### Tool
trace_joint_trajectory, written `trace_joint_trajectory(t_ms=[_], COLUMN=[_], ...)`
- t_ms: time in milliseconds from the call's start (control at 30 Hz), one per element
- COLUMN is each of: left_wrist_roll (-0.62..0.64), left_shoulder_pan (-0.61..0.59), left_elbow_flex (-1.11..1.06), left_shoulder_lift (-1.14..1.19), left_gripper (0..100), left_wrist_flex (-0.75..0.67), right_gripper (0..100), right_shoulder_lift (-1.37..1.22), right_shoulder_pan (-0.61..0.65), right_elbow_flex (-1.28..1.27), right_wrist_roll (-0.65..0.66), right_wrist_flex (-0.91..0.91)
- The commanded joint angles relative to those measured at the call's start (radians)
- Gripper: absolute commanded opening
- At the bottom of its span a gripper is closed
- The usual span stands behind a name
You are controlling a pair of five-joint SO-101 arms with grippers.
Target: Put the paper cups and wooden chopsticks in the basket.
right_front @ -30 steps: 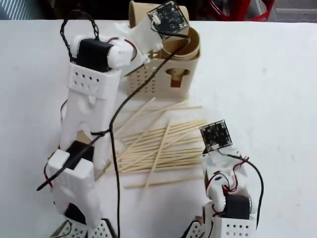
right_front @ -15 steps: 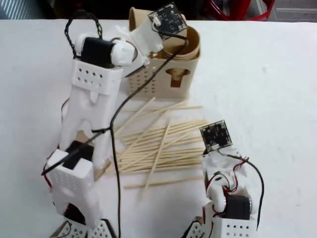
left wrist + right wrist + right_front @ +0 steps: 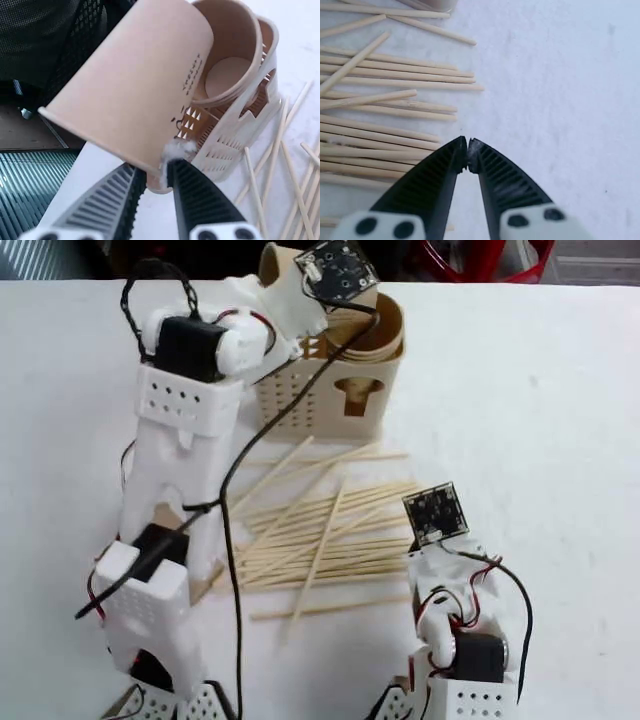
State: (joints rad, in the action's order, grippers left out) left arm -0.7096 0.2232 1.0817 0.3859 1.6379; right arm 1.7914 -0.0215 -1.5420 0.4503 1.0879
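Overhead, a wrist camera (image 3: 338,270) hides most of the held paper cup (image 3: 275,265).

Likely a robotics lab or workshop: white table (image 3: 560,440) carries printed arms (image 3: 180,460) with loose cabling (image 3: 236,540); mesh chair (image 3: 85,30) behind.

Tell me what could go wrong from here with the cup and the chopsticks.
1. The left gripper pinches the tilted paper cup only by its rim; it may slip or crumple.
2. The basket already holds a second cup; the tilted one may catch on it instead of nesting.
3. The chopsticks lie flat and crossed, so the right gripper may scatter them.
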Motion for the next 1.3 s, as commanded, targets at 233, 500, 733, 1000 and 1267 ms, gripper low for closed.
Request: trace_joint_trajectory(t_ms=[233, 500, 733, 1000, 1267], left_wrist_roll=[-0.012, -0.012, 0.222, 0.414, 0.417], left_shoulder_pan=[0.110, 0.145, 0.147, 0.137, 0.139], left_elbow_flex=[0.055, 0.063, 0.121, 0.069, 0.071], left_shoulder_lift=[-0.007, -0.007, -0.007, 0.186, 0.289], left_gripper=[9, 9, 9, 9, 9], left_wrist_flex=[-0.060, -0.068, -0.101, -0.229, -0.236], right_gripper=[1.7, 1.7, 1.7, 1.7, 1.7], right_shoulder_lift=[0.007, 0.007, 0.007, 0.007, 0.007], right_shoulder_pan=[0.008, 0.008, 0.008, 0.008, 0.008], right_elbow_flex=[0.003, 0.003, 0.003, 0.003, 0.003], right_wrist_roll=[-0.005, -0.005, -0.005, -0.005, -0.005], right_wrist_flex=[0.004, 0.004, 0.002, 0.002, 0.002])
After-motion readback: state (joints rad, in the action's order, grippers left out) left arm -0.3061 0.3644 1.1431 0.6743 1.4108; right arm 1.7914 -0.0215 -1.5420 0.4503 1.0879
